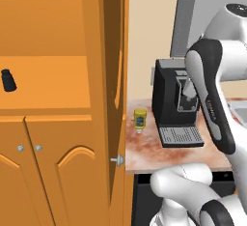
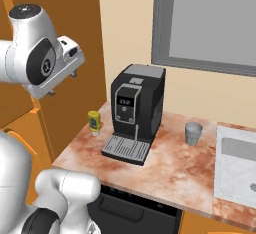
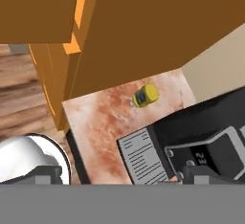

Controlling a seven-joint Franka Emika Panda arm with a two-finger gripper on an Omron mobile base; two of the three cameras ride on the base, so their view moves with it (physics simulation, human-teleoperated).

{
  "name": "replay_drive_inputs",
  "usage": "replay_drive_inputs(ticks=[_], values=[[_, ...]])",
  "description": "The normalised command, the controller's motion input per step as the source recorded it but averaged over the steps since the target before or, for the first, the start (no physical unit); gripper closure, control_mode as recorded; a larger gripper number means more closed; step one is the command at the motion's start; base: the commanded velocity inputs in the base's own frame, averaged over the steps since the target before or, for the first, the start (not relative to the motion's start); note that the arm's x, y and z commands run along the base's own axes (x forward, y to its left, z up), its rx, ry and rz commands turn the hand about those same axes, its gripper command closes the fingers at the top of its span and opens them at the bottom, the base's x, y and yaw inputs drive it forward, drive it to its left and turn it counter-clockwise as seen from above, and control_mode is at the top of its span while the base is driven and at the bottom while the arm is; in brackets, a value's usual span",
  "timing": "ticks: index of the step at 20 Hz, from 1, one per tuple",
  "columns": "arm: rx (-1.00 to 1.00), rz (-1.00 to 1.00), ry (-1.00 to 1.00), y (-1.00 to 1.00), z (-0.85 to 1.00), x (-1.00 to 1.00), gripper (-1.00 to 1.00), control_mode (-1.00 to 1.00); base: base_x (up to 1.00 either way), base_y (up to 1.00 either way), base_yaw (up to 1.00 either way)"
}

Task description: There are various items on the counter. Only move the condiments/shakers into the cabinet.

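Cabinet (image 1: 58,138) fills the left of the left base view, door open; lower right lies the worktop (image 1: 144,152) with a black coffee machine (image 1: 174,105). Beside it, mid-frame, stands the mustard bottle (image 1: 140,120). Black shaker (image 1: 8,80) rests on a shelf, far left. Gripper open, holding nothing.

1 mustard btl (image 1: 140,119), 1 shaker (image 1: 8,80), 1 cup (image 2: 193,133)

— Can you read anything from up here?
— Only a small lit display on the big black coffee machine (image 2: 136,109); its digits blur. The blue label on the yellow mustard bottle (image 2: 93,121) is too small for me.
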Motion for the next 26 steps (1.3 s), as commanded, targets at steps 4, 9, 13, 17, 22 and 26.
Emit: replay_drive_inputs(ticks=[4, 9, 13, 17, 22, 26], values=[[-0.01, 0.02, 0.06, 0.03, -0.19, 0.33, -1.0, -1.0, 0.0, 0.0, 0.0], [0.0, 0.09, 0.01, 0.0, -0.43, 0.41, -1.0, -1.0, 0.0, 0.0, 0.0], [0.0, 0.11, 0.0, 0.08, -0.45, 0.41, -1.0, -1.0, 0.0, 0.0, 0.0], [0.0, 0.09, 0.0, 0.24, -0.4, 0.44, -1.0, -1.0, 0.0, 0.0, 0.0], [0.0, 0.04, 0.02, 0.21, -0.37, 0.46, -1.0, -1.0, 0.0, 0.0, 0.0], [0.0, 0.02, 0.01, 0.0, -0.35, 0.3, -1.0, -1.0, 0.0, 0.0, 0.0]])
